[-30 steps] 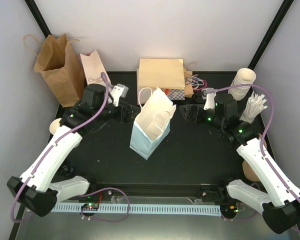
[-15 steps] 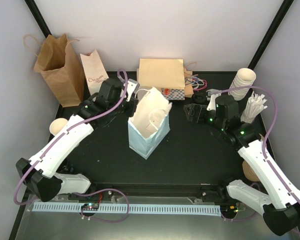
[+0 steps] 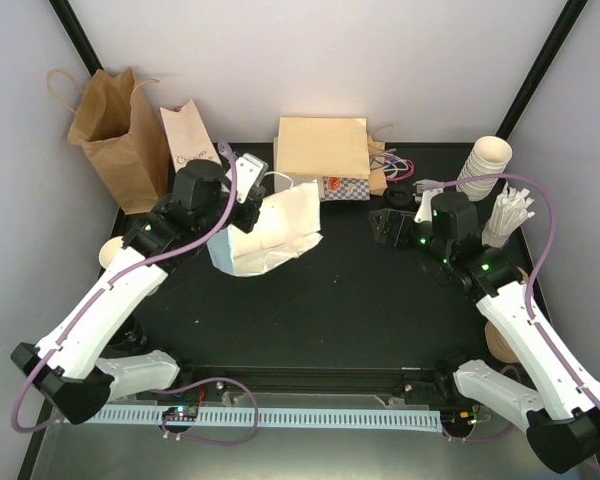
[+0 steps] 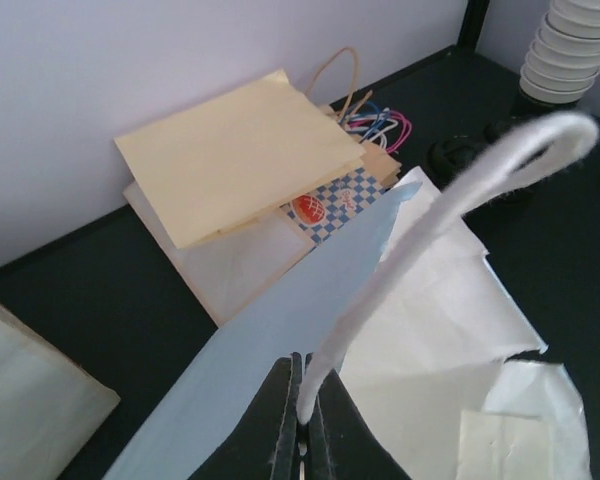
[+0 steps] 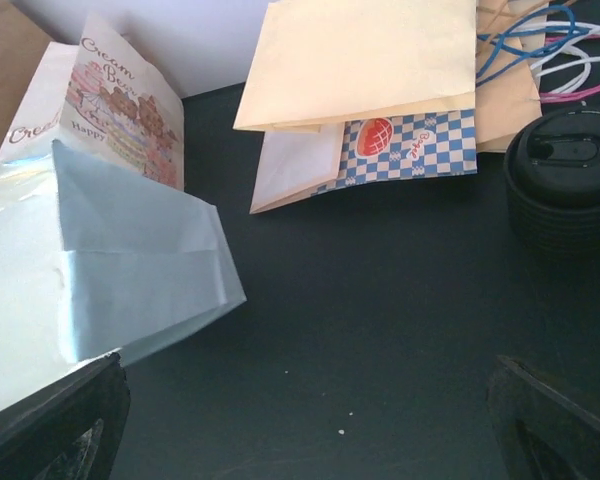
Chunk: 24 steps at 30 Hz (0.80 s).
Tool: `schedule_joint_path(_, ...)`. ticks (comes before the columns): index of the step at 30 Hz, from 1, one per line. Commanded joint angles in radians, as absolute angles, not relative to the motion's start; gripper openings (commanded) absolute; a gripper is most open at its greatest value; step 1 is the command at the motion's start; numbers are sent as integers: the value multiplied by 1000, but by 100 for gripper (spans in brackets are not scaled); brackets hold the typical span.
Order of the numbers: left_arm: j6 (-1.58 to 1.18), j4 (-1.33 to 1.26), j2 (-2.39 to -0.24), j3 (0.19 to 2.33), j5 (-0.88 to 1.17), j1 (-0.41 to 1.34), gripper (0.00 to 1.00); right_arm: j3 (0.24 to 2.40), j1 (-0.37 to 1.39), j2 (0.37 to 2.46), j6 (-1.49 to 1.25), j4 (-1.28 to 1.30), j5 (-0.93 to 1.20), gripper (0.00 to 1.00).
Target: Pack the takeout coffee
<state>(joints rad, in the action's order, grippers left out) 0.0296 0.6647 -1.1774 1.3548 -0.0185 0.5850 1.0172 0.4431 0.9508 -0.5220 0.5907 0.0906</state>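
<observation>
the packing looked like it had only just begun. the left gripper [image 4: 300,415] was pinched tight on the white rope handle [image 4: 450,200] of the light blue bag [image 3: 265,235]. the bag hung tilted by its handle over the black table [image 3: 360,300], with its mouth not standing open. the right gripper [image 5: 300,425] hung with its fingers spread wide and held nothing. it was near a stack of black lids [image 5: 565,175] but not touching it. the takeout coffee did not show in any view, so i could not tell where it was. nothing that looked like it showed at the bag. my guess was that nearly all the work was left: stand the bag up, open it, find the coffee and set it inside. as for writing, a small white bag [image 5: 110,110] by the back wall had curly letters that started "cream", with little bears and a word like "happy" under them. a blue checked bag [image 5: 410,145] lay flat under a plain tan bag [image 5: 370,60]. it had a red round mark and a slanted word too small to read. a tall brown bag [image 3: 115,135] and a stack of cups [image 3: 485,165] showed no words.
</observation>
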Motion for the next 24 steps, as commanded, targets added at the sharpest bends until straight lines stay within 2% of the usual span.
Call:
schedule_joint_path(1,114,590,-1116,1295,52,590,1,995,449,964,-514,579,98,100)
schedule_joint_path(5,111,558,-1083,1208,166,597,1,977,449,978,-497,582,123,100)
schedule_joint_path(15,103,599,-1055,1141,205,642,2,954,449,1015,-438,601,215,100)
schedule_joint_path(20,133,585,-1021,1088,200,692,1,934,453,1030,-409,576,347,100)
schedule_joint_path(24,133,583,-1008,1080,172,705,2,921,476,1044,-404,574,329,100)
